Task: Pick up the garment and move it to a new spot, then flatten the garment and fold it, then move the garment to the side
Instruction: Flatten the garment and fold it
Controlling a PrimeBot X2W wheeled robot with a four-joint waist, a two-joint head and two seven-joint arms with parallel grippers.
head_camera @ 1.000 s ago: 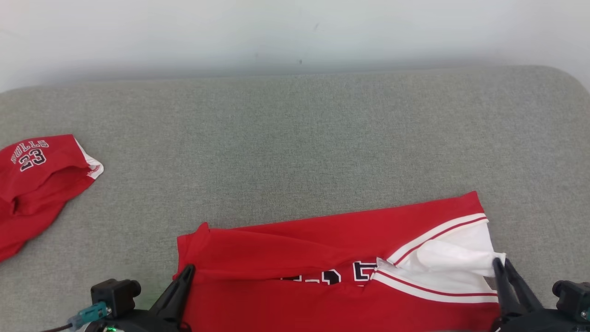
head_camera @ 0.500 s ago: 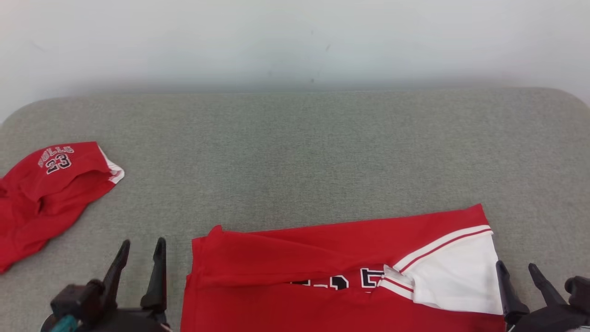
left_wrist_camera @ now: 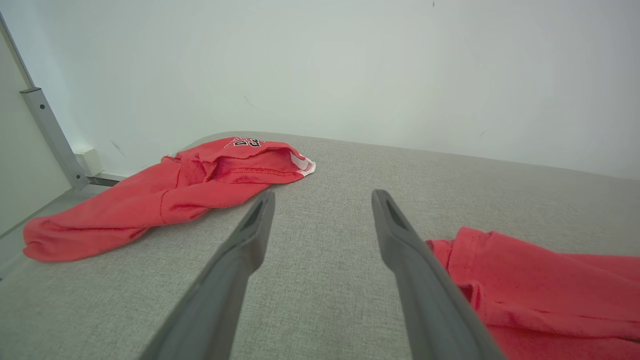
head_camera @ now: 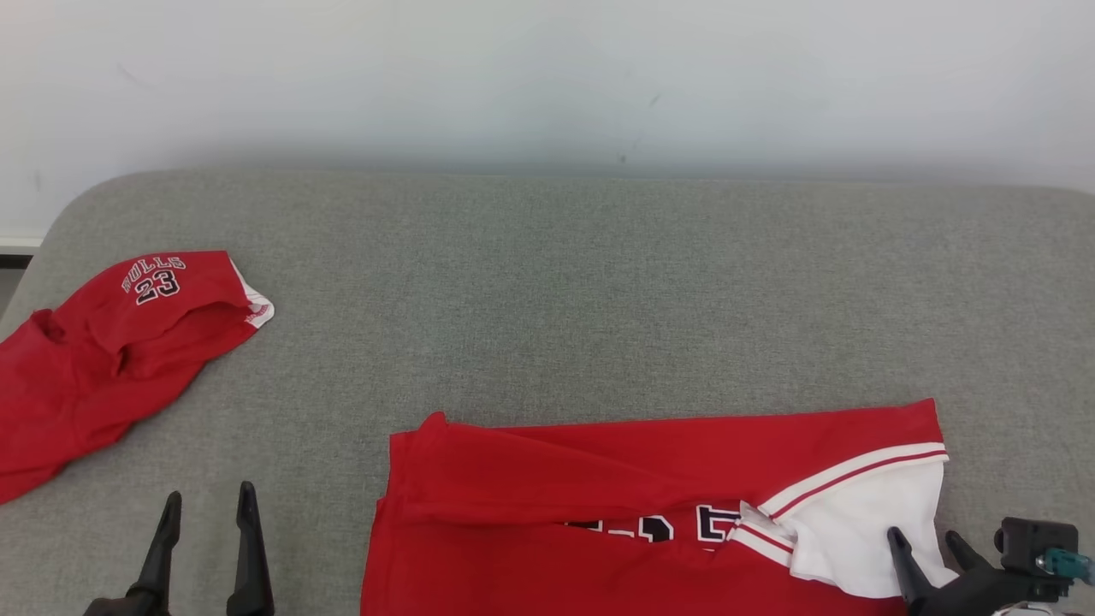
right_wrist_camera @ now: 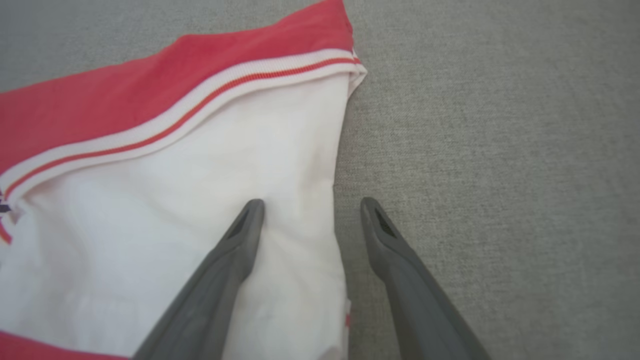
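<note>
Garment (head_camera: 599, 462) is lying folded at lower centre; you are holding left gripper (head_camera: 210, 493) and right gripper (head_camera: 922, 535) spread wide and empty, the right one coming down astride the white panel's edge to grip it.

Garment (head_camera: 599, 479): bright red w/ plain white panel at one end, edged by white band carrying a thin red stripe; black chars outlined in white peek from the fold. 2nd garment (head_camera: 111, 359): same red, black-&-white lettering over a "23", bit of white trim at the edge. Surface (head_camera: 556, 299): mid grey, fine woven fleck. Wall (head_camera: 547, 77): off-white, few small dark marks. Left gripper (head_camera: 210, 493) & right gripper (head_camera: 923, 535): dark grey-black fingers; teal plug (head_camera: 1061, 562) by the right one.
</note>
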